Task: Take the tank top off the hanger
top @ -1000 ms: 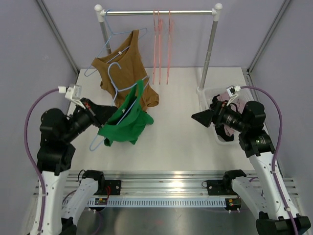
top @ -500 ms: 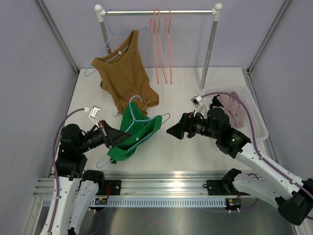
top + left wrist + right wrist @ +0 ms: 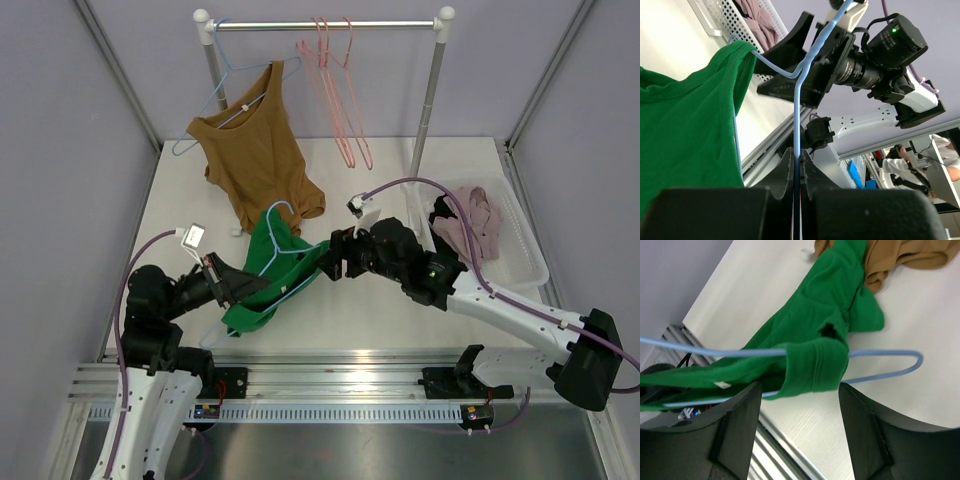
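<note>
A green tank top (image 3: 268,278) hangs on a light blue wire hanger (image 3: 290,250) low over the table. My left gripper (image 3: 232,286) is shut on the hanger's wire; in the left wrist view the wire (image 3: 796,110) runs up from between the closed jaws (image 3: 797,161), with the green cloth (image 3: 685,130) to its left. My right gripper (image 3: 326,262) is open at the hanger's right end. In the right wrist view its fingers (image 3: 800,390) stand on either side of the green strap (image 3: 815,367) wrapped over the hanger arm (image 3: 880,372), just short of it.
A brown tank top (image 3: 255,150) on a second blue hanger leans from the rack (image 3: 325,24) at the back left. Pink hangers (image 3: 335,90) hang on the rail. A white basket (image 3: 528,262) with pink clothing stands at the right. A metal rail (image 3: 340,385) runs along the near edge.
My right arm has reached left from the basket to the hanger's right end. My left arm has brought the hanger and green tank top lower and nearer. The pink hangers have swung.
</note>
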